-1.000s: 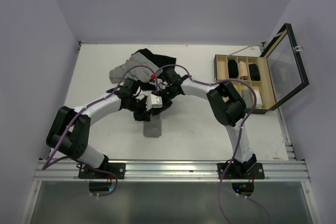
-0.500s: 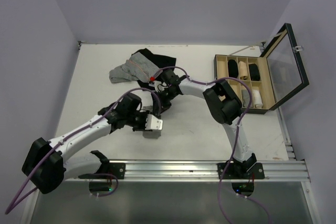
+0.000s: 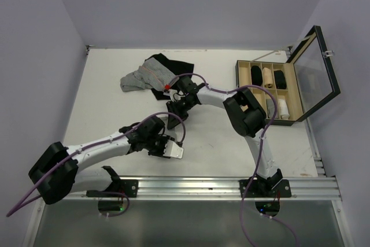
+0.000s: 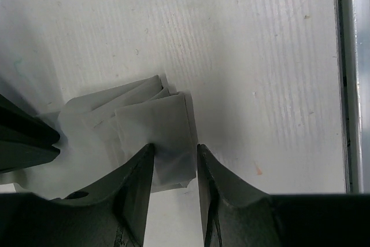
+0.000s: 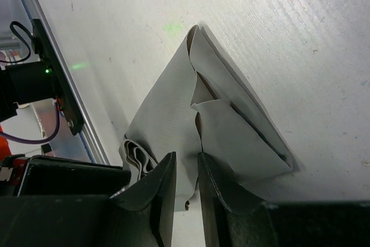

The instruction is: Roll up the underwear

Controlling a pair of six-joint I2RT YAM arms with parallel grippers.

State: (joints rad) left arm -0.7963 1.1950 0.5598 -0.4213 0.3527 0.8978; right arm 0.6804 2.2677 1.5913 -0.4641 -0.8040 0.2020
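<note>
Fingers [image 4: 136, 184] of the left gripper [image 4: 173, 155] are parted over one folded end of the underwear [image 4: 151, 125]; I see the right gripper [image 5: 186, 163] clamped on its far edge

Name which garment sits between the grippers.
The plain grey underwear, folded between left gripper and right gripper; the pinstriped garment and black garment lie heaped farther back.

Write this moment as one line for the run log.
underwear: folded grey cloth, lying on table | left gripper: jaws astride near edge, grip unclear | right gripper: pinching far end
</note>
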